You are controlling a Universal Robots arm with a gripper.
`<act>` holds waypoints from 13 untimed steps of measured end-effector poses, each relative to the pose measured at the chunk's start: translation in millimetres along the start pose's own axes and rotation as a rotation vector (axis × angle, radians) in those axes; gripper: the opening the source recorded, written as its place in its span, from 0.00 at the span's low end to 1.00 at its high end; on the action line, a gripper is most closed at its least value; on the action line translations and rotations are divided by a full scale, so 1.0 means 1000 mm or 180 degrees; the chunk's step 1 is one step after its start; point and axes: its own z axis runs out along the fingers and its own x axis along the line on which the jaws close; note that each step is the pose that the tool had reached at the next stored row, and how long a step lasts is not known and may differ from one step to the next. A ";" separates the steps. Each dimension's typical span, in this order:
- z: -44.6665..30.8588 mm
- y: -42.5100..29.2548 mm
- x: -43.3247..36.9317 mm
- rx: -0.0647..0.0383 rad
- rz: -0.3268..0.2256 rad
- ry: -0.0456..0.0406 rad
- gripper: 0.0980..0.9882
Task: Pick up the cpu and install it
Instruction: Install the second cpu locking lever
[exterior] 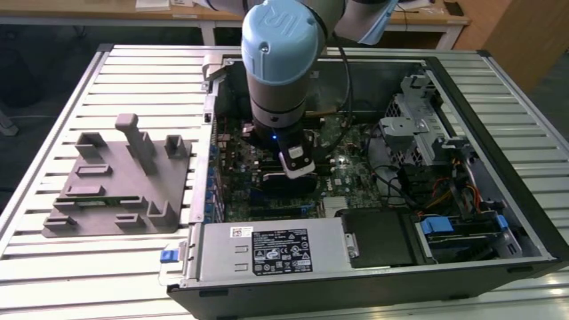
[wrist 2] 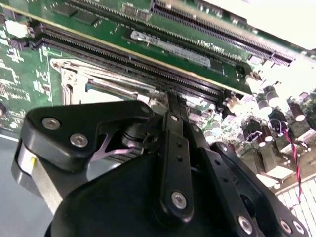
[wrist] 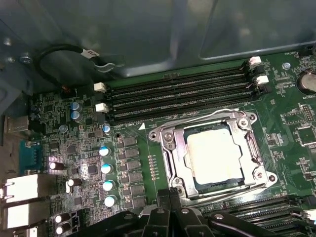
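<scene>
Arm reaches down into the open computer case (exterior: 498, 220), which lies on its side on the slatted metal counter (exterior: 53, 280). Gripper (exterior: 299, 175) hangs low over the middle of the green motherboard (exterior: 356, 175) in the exterior view. In the first wrist view the cpu (wrist: 214, 153) sits flat inside the socket frame (wrist: 173, 143), pale silver top facing up, the metal frame around all four sides of it. The black gripper (wrist: 170, 197) fingers stand pressed together just beside the socket's near edge, with nothing held between them; they do not touch the cpu. In the second wrist view the gripper (wrist 2: 173, 106) linkage shows the same closed stance, tip resting over the socket's metal frame, next to the long black memory slots (wrist 2: 148, 69). Four memory slots run along the far side of the socket in the first wrist view, white latches at their ends. A row of small blue-topped capacitors (wrist: 105, 170) stands beside the socket. To the exterior view's left of the case, a grey plastic fixture (exterior: 116, 183) with upright blocks lies on the counter, well apart from the gripper. A silver power supply box (exterior: 266, 250) with a white label fills the case's near corner.
</scene>
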 end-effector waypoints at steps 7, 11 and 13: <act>-0.0144 0.0044 0.0002 0.0000 0.0000 0.0000 0.01; -0.0186 0.0057 0.0002 0.0048 0.0009 -0.0013 0.01; -0.0186 0.0060 -0.0007 0.0120 0.0026 -0.0033 0.01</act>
